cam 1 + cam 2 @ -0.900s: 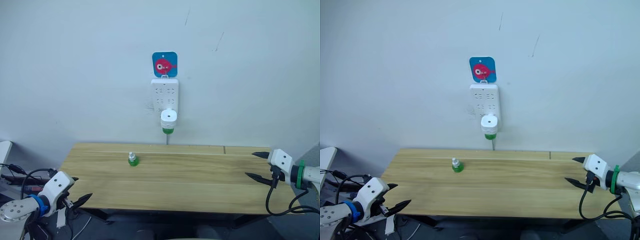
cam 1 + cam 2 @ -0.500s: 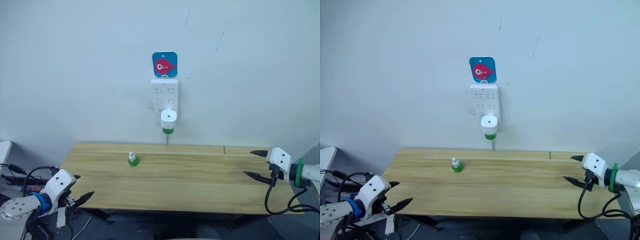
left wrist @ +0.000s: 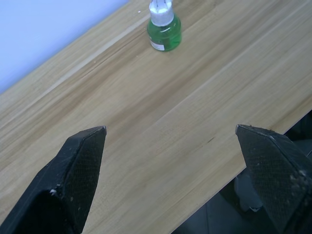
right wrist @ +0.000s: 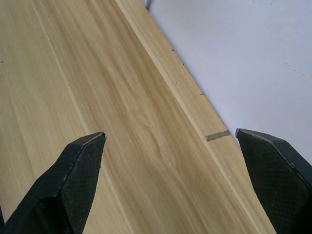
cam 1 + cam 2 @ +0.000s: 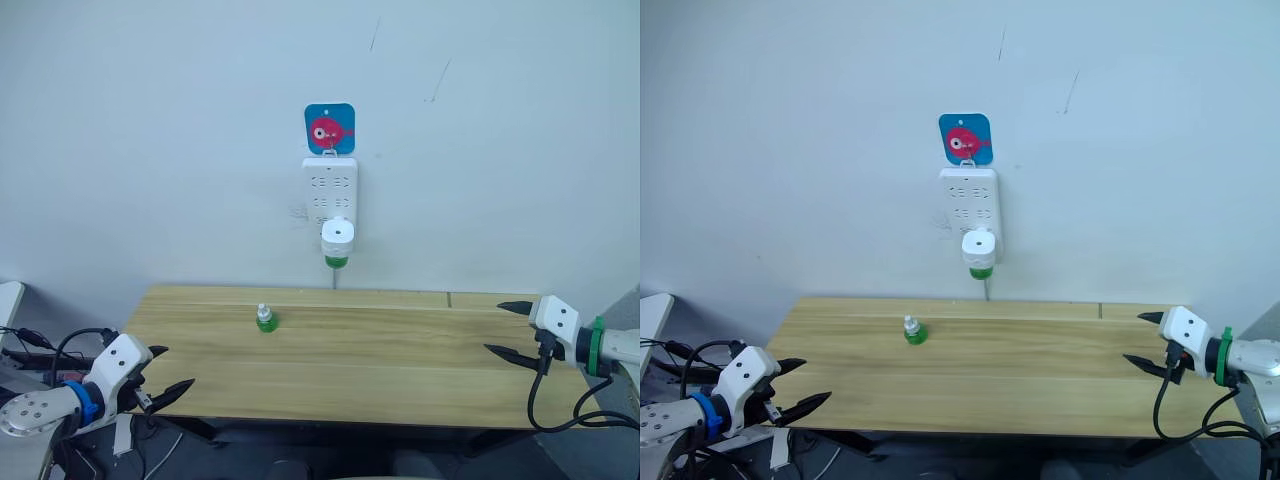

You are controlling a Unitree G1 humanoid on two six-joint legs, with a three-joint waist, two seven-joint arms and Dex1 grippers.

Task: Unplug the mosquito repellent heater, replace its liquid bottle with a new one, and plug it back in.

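While the heater [image 5: 337, 238] hangs plugged in at centre frame, the new bottle [image 5: 265, 319] waits below; both claws, left [image 5: 166, 371] and right [image 5: 508, 329], gape empty.

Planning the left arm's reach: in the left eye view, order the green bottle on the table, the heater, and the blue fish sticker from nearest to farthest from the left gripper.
1. green bottle, on the table, toward its back left.
2. mosquito repellent heater, plugged into the wall strip above the table.
3. blue fish sticker, highest on the wall.
Measured from the left gripper.
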